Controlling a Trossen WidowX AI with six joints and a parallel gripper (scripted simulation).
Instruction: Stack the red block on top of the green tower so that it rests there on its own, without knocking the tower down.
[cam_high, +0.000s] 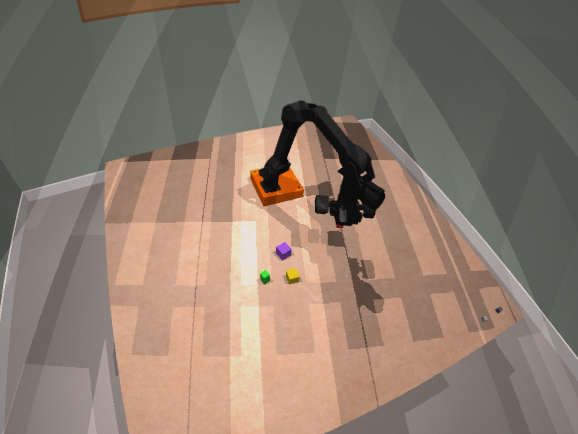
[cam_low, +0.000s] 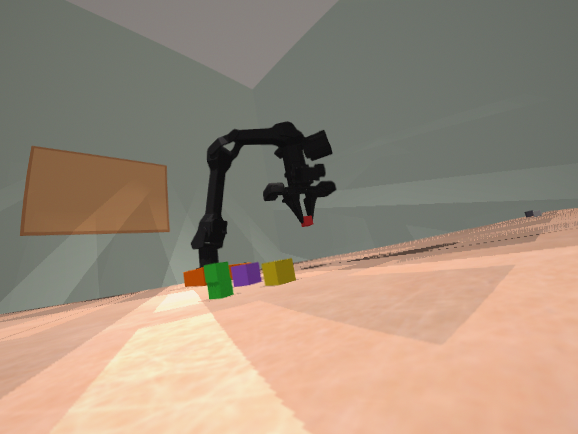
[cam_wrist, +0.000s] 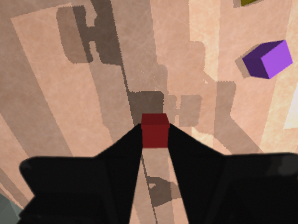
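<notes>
We see the end effector (cam_low: 306, 216) closed on the red block (cam_low: 307, 221), which it holds at its fingertips, well above the desk (cam_low: 400, 320). The arm (cam_low: 216, 200) is arched, its wrist pointing down. The green tower (cam_low: 218, 280) stands apart, with a purple block (cam_low: 246, 274) and a yellow block (cam_low: 278, 271) near it.

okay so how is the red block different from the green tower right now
The red block is pinched between the fingertips of the gripper and hangs in the air above the table; the green tower stands on the table, untouched. The red block is a single small cube, while the green tower is taller than it is wide. The red block is off to one side of the tower, not above it. Both have flat faces and a plain solid colour.
</notes>
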